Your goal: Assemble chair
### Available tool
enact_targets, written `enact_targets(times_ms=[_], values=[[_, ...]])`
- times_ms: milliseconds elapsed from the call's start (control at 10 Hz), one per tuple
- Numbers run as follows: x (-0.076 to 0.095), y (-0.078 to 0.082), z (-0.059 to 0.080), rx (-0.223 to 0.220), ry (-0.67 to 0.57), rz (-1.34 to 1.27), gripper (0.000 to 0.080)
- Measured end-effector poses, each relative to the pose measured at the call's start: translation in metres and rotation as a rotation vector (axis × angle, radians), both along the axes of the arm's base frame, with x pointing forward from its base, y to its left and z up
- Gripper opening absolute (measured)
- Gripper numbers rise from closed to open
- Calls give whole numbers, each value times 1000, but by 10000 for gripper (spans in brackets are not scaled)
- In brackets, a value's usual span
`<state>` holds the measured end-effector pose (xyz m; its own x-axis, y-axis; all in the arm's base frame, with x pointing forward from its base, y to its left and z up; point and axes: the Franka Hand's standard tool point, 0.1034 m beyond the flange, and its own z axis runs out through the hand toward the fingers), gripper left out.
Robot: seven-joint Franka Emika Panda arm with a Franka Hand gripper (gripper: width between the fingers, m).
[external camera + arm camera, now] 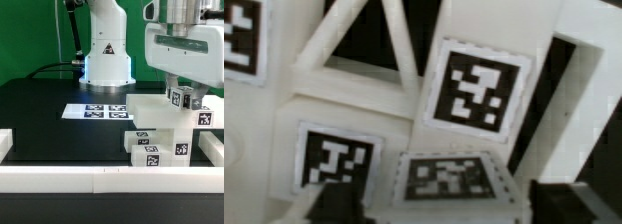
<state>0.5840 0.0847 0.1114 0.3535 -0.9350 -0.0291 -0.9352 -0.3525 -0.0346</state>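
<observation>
Looking first at the fingers (pixel 335 205), we see 2 dark tips at the edge of the wrist view, with a tagged white part between them. We cannot tell if they press on it or stand free of it.

The gripper (pixel 184 93) hangs low over the chair (pixel 160 128), a group of chunky white parts with small black-and-white tags. In the exterior view the parts are stacked close together at the front of the black table (pixel 40 105), toward this view's right, just behind the white rail (pixel 60 177) along the front edge. The wrist view is filled by these parts: a slanted bar (pixel 399 45) and 4 tags near each other.

The marker board (pixel 98 111) lies flat on the table, toward the exterior view's left of the chair. Behind it stands the arm's base (pixel 106 50).
</observation>
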Motion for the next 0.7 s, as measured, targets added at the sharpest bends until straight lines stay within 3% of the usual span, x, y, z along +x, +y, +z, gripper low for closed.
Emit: enact_targets(times_ms=[100, 200, 600, 700], values=[[-4, 0, 4, 6, -2, 5, 602], [-7, 0, 8, 11, -4, 18, 640], [-22, 2, 26, 38, -27, 74, 649], [-23, 2, 25, 37, -25, 74, 649]])
